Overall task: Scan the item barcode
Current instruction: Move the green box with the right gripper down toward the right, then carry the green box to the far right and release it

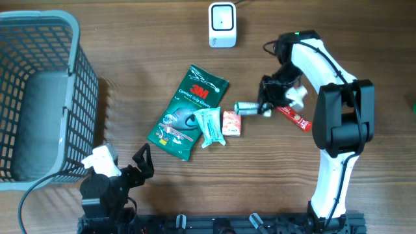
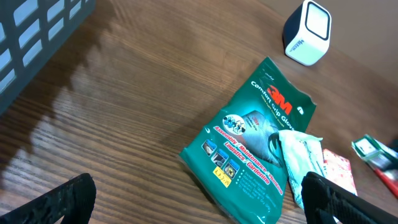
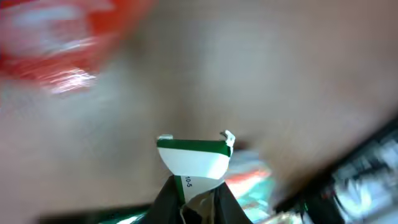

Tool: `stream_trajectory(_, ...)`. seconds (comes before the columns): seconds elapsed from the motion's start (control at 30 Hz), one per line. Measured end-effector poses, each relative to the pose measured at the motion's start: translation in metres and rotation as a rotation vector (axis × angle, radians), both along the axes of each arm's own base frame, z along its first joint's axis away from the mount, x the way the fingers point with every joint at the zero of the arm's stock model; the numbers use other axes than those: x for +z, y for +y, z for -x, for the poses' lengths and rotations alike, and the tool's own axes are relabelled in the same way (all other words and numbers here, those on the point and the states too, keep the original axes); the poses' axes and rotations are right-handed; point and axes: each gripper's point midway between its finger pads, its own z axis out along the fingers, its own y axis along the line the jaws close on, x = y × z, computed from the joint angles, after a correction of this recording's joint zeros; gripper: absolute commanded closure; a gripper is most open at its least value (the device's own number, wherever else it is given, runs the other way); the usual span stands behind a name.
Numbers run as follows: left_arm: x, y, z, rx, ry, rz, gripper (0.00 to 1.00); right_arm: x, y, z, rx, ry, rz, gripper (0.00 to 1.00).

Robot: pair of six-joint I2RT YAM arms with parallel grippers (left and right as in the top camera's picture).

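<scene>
Viewing from overhead, the right gripper (image 1: 263,106) is clenched on the small green-and-white carton (image 1: 247,108), right of the green glove packet (image 1: 188,110). Its long axis lies left-right, free end pointing left. Grasp done; showing it to the far white cube scanner (image 1: 221,25) remains. Left wrist: the left gripper (image 2: 196,196) stands released. Right wrist: dark fingers (image 3: 227,205) pinch the carton's end.

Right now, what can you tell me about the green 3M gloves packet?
The green 3M gloves packet is a shiny plastic pouch. It has a red 3M logo, white "Comfort Grip Gloves" lettering, a glove picture and small yellow labels. It lies flat and slanted on the wooden table, with its top end towards the white scanner. A crumpled white-and-teal packet rests over its lower right edge. Nothing else seems to touch it.
</scene>
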Motion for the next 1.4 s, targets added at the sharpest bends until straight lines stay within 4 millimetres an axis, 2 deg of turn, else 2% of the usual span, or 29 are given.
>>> stream_trajectory(0.07,0.000,0.000,0.000,0.000,0.000,0.000,0.00,-0.008,0.007,-0.034,0.137,-0.216,-0.076,0.96)
stream_trajectory(0.1,0.000,0.000,0.000,0.000,0.000,0.000,0.00,-0.007,0.014,-0.058,0.217,-0.356,-0.128,0.96)
stream_trajectory(0.2,0.000,0.000,0.000,0.000,-0.001,0.000,0.00,0.004,0.029,-0.104,0.292,-0.596,-0.175,0.96)
stream_trajectory(0.23,0.000,0.000,0.000,0.000,-0.001,0.000,0.00,0.011,0.036,-0.127,0.293,-0.703,-0.181,0.96)
stream_trajectory(0.3,0.000,0.000,0.000,0.000,0.000,0.000,0.00,0.041,0.051,-0.183,0.299,-0.987,-0.189,0.96)
stream_trajectory(0.37,0.000,0.000,0.000,0.000,-0.001,0.000,0.00,0.081,0.068,-0.226,0.319,-1.259,-0.149,0.96)
stream_trajectory(0.5,0.000,0.000,0.000,0.000,0.000,0.000,0.00,0.102,0.085,-0.250,0.307,-1.420,0.055,0.96)
stream_trajectory(0.57,0.000,0.000,0.000,0.000,0.000,0.000,0.00,0.131,0.100,-0.265,0.286,-1.579,0.132,0.96)
stream_trajectory(0.67,0.000,0.000,0.000,0.000,0.000,0.000,0.00,0.162,0.104,-0.291,0.233,-1.810,0.171,0.96)
stream_trajectory(0.73,0.000,0.000,0.000,0.000,-0.001,0.000,0.00,0.141,0.099,-0.301,0.242,-1.826,0.197,0.96)
stream_trajectory(0.8,0.000,0.000,0.000,0.000,-0.001,0.000,0.00,0.105,0.090,-0.307,0.261,-1.782,0.222,0.96)
stream_trajectory(0.87,0.000,0.000,0.000,0.000,-0.001,0.000,0.00,0.089,0.083,-0.310,0.272,-1.761,0.235,0.96)
stream_trajectory(0.93,0.000,0.000,0.000,0.000,-0.001,0.000,0.00,0.094,0.080,-0.312,0.293,-1.792,0.240,0.96)
stream_trajectory(1.03,0.000,0.000,0.000,0.000,-0.001,0.000,0.00,0.118,0.084,-0.315,0.421,-1.935,0.244,0.96)
stream_trajectory(1.07,0.000,0.000,0.000,0.000,-0.001,0.000,0.00,0.118,0.084,-0.314,0.462,-1.946,0.234,0.96)
stream_trajectory(1.13,0.000,0.000,0.000,0.000,-0.001,0.000,0.00,0.102,0.080,-0.311,0.560,-1.906,0.200,0.96)
stream_trajectory(1.17,0.000,0.000,0.000,0.000,0.000,0.000,0.00,0.092,0.073,-0.308,0.602,-1.860,0.188,0.96)
stream_trajectory(1.23,0.000,0.000,0.000,0.000,0.000,0.000,0.00,0.094,0.050,-0.302,0.682,-1.785,0.199,0.96)
stream_trajectory(1.27,0.000,0.000,0.000,0.000,0.000,0.000,0.00,0.102,0.023,-0.297,0.724,-1.732,0.236,0.96)
stream_trajectory(1.3,0.000,0.000,0.000,0.000,-0.001,0.000,0.00,0.111,0.005,-0.295,0.736,-1.710,0.263,0.96)
stream_trajectory(1.33,0.000,0.000,0.000,0.000,0.000,0.000,0.00,0.140,-0.042,-0.292,0.731,-1.695,0.345,0.96)
stream_trajectory(1.37,0.000,0.000,0.000,0.000,0.000,0.000,0.00,0.148,-0.086,-0.274,0.716,-1.584,0.393,0.96)
stream_trajectory(1.4,0.000,0.000,0.000,0.000,0.000,0.000,0.00,0.156,-0.122,-0.264,0.695,-1.527,0.451,0.96)
